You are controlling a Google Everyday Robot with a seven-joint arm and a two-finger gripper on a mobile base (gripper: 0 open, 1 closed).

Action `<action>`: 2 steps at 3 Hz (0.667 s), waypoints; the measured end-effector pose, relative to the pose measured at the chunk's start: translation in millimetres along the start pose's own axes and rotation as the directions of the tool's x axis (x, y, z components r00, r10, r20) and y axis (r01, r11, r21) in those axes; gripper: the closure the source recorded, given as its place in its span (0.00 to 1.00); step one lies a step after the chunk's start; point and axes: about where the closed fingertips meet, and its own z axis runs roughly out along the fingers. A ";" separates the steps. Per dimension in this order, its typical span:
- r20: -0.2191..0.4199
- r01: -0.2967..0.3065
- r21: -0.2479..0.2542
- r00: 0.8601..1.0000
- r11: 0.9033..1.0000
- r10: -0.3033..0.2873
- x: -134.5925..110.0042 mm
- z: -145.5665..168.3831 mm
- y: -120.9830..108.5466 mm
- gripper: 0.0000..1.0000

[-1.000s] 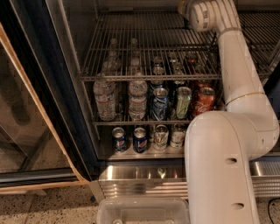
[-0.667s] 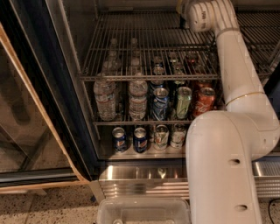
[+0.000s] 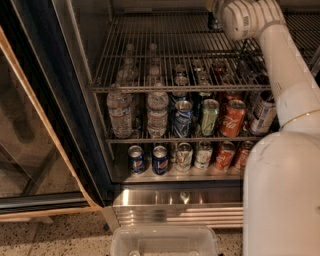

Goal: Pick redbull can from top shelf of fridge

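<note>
The fridge (image 3: 75,125) stands open, with its dark frame to the left. The top shelf (image 3: 165,55) is a wire rack, mostly bare. At its back right, a dark slim can (image 3: 214,22), probably the redbull can, shows only its lower part below the frame's top edge. My white arm (image 3: 290,85) reaches up from the lower right, and its wrist (image 3: 245,19) is over the shelf's back right. My gripper (image 3: 212,6) is at the top edge, right at the dark can, and mostly cut off.
The middle shelf holds water bottles (image 3: 120,112), a blue can (image 3: 183,119), a green can (image 3: 209,117) and a red can (image 3: 233,119). Pepsi cans (image 3: 136,159) and other cans stand below. The glass door (image 3: 25,150) is open at left. A clear bin (image 3: 165,240) sits below the steel base panel (image 3: 180,207).
Almost nothing. The wrist has stayed at the back right of the top shelf, shifting only slightly.
</note>
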 end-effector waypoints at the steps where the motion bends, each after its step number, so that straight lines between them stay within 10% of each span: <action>1: -0.016 0.005 -0.045 1.000 0.999 -0.005 12.2 -22.5 15.3 1.00; 2: -0.015 -0.001 -0.053 1.000 0.999 0.001 14.9 -25.8 18.1 1.00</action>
